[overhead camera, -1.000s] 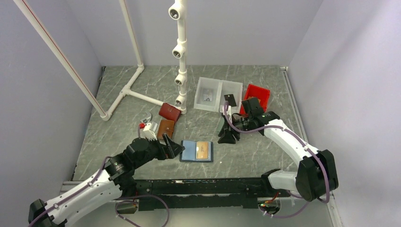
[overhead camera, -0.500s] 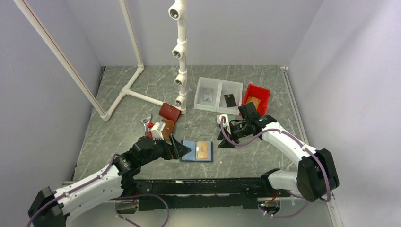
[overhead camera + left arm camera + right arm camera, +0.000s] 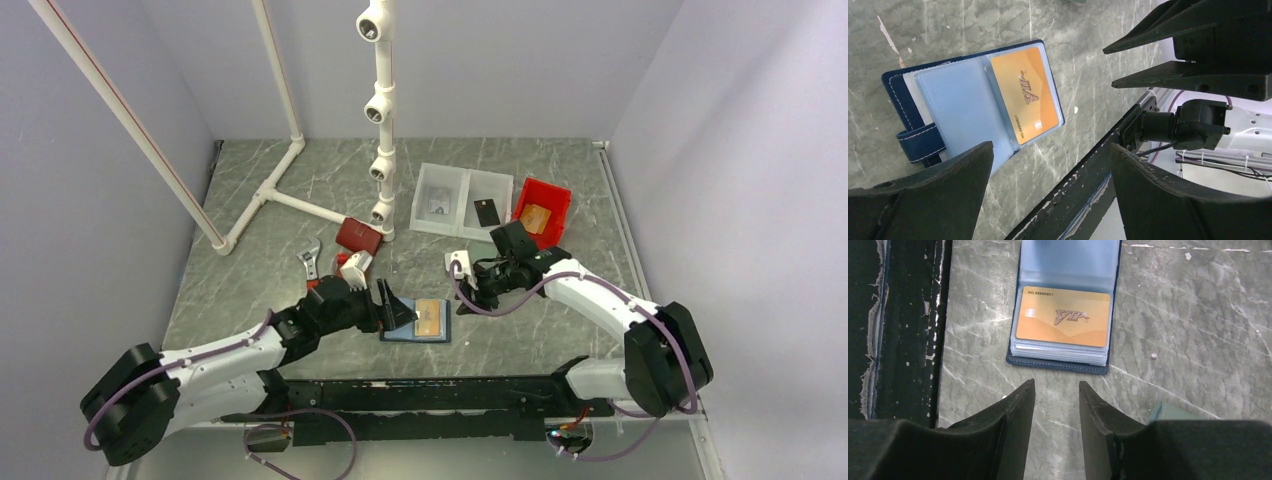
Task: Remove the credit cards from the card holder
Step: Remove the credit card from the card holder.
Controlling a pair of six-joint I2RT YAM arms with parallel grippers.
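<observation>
The left gripper's [image 3: 1050, 147] fingers stand wide apart with nothing between them, over the strap side of the card holder [image 3: 960, 102]. The right gripper's [image 3: 1056, 385] fingers leave only a narrow gap, also empty, just beside the holder's opposite edge. The holder lies open on the table [image 3: 1173, 315], between the two grippers, with an orange card [image 3: 1063, 322] in its top clear sleeve.

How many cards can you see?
4: an orange VIP card in the open navy blue card holder, a pale picture card and a black card in the clear plastic bins, an orange card in the red bin. More may hide in the holder's sleeves.
</observation>
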